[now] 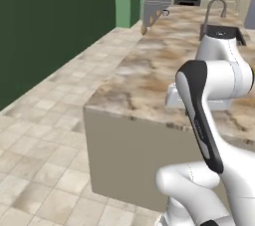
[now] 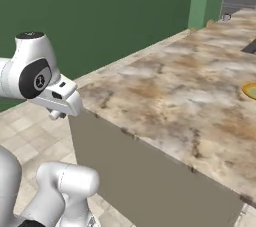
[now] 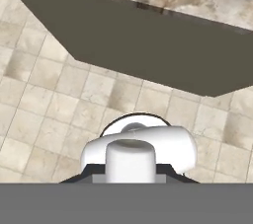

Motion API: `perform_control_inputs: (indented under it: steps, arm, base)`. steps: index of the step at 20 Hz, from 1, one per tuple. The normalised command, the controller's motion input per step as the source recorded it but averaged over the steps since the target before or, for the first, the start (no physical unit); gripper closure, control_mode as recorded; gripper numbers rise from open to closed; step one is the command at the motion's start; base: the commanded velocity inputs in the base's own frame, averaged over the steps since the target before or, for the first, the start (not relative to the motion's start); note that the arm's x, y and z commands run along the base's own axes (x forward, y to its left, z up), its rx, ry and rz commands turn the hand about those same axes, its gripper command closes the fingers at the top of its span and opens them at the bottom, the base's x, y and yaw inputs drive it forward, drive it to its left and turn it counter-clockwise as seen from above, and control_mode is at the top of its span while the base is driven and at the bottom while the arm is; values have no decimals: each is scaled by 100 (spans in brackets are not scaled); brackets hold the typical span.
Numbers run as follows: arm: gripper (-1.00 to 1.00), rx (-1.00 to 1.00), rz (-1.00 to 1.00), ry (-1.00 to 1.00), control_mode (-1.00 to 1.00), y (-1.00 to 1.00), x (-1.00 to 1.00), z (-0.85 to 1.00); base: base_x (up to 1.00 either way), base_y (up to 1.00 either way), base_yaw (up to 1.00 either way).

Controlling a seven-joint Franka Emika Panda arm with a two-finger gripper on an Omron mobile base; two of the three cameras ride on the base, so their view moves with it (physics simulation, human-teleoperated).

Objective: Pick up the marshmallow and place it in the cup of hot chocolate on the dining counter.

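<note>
Pincer (image 2: pixel 56 115) is hanging just off the worktop's (image 2: pixel 175 91) near corner (fingers too hidden to tell how wide); marshmallow and cup cannot be made out, while a yellow-rimmed plate (image 2: pixel 250 90) is sitting at the worktop's right edge.

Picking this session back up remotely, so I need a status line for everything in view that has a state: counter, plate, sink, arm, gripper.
dining counter: bare marbled top on the near part.
yellow-rimmed plate: flat on the counter, cut off by the picture's edge.
sink: set into the counter's far end, no water running from its tap.
arm: raised beside the counter's near corner.
gripper: open or shut cannot be told.
</note>
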Motion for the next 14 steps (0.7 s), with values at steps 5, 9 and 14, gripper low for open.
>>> perform_control_inputs:
  steps: [5,9,14]
  arm:
    - [100,0,0,0,100,0,0,0]
    - [100,0,0,0,100,0,0,0]
    - [100,0,0,0,100,0,0,0]
  base:
    - [0,100,-27]
    - [0,100,-25]
    - [0,100,-27]
